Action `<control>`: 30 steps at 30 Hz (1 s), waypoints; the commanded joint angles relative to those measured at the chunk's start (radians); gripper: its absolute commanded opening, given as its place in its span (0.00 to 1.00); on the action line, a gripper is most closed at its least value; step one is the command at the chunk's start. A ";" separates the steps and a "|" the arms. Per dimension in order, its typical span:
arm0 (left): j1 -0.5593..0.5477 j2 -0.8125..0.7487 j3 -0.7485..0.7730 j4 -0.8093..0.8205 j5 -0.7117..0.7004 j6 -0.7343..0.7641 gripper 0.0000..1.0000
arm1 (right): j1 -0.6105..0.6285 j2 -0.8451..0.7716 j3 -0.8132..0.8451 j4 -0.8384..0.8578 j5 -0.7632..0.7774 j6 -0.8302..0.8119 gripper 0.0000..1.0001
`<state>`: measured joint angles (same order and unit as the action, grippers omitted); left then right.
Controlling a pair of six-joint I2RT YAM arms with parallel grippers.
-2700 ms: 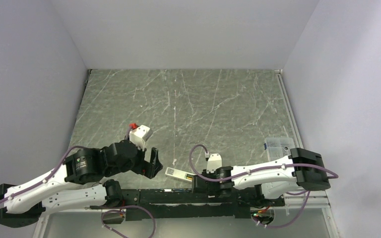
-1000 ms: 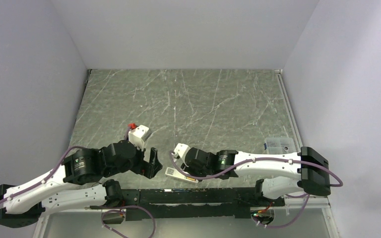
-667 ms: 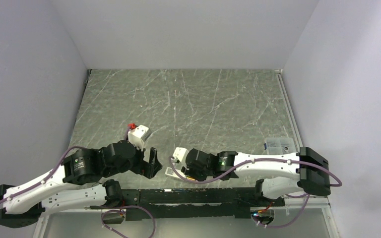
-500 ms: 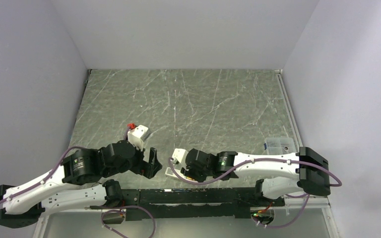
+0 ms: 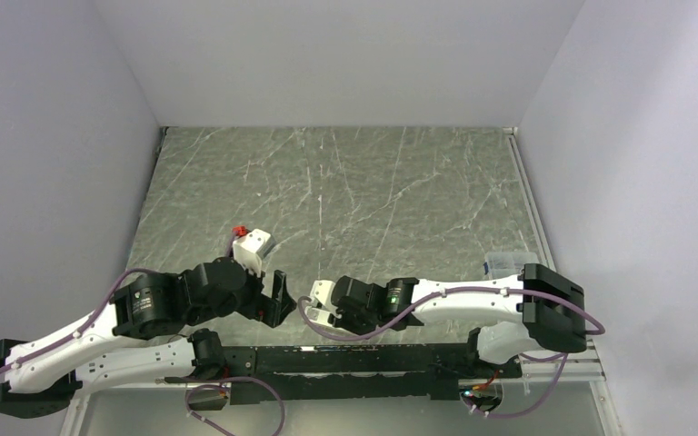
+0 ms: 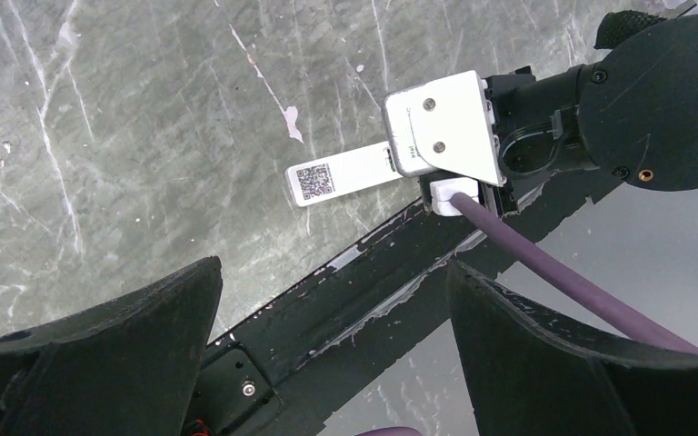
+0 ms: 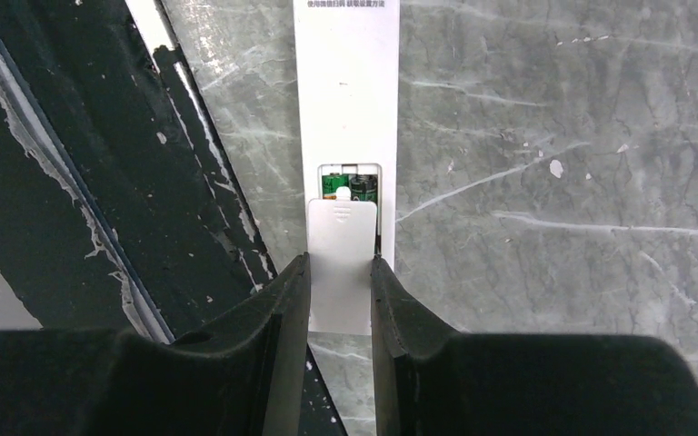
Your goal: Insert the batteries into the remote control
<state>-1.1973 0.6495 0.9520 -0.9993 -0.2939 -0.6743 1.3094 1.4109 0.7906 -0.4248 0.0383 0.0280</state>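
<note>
**A:** From above, how many of each?

**B:** One remote control. Only a white sliver of it shows at the near edge of the table; the right arm covers the rest. The left gripper sits just beside it, spread wide and empty. There is one small white block with a red bit behind it. One clear box stands at the right edge, and I cannot make out its contents.

**A:** And the left wrist camera?

**B:** It shows the same single remote lying flat beside the black rail, its QR-label end exposed. The other end is hidden under the right wrist's white camera block.

**A:** Right wrist?

**B:** The remote runs away from the lens with its back up, and the frame cuts off its far end. The right gripper is narrowed onto the one cover piece, a finger against each long edge. The cover lies over most of the battery recess. In the open strip are two batteries, one green end and one dark, the rest hidden.
</note>
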 commanded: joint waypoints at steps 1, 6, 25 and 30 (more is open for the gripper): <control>-0.005 -0.014 0.001 0.024 -0.016 -0.004 0.99 | -0.002 -0.002 0.047 -0.008 -0.017 -0.019 0.09; -0.005 -0.015 0.001 0.026 -0.014 -0.002 0.99 | -0.002 0.015 0.058 -0.016 -0.011 -0.019 0.11; -0.005 -0.017 0.001 0.024 -0.016 -0.004 0.99 | -0.013 0.045 0.064 -0.014 0.002 -0.050 0.16; -0.005 -0.016 0.001 0.023 -0.016 -0.005 0.99 | -0.016 0.052 0.066 -0.010 0.001 -0.053 0.17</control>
<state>-1.1973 0.6430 0.9520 -0.9993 -0.2939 -0.6743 1.2991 1.4570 0.8181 -0.4400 0.0345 -0.0086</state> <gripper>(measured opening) 0.989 0.289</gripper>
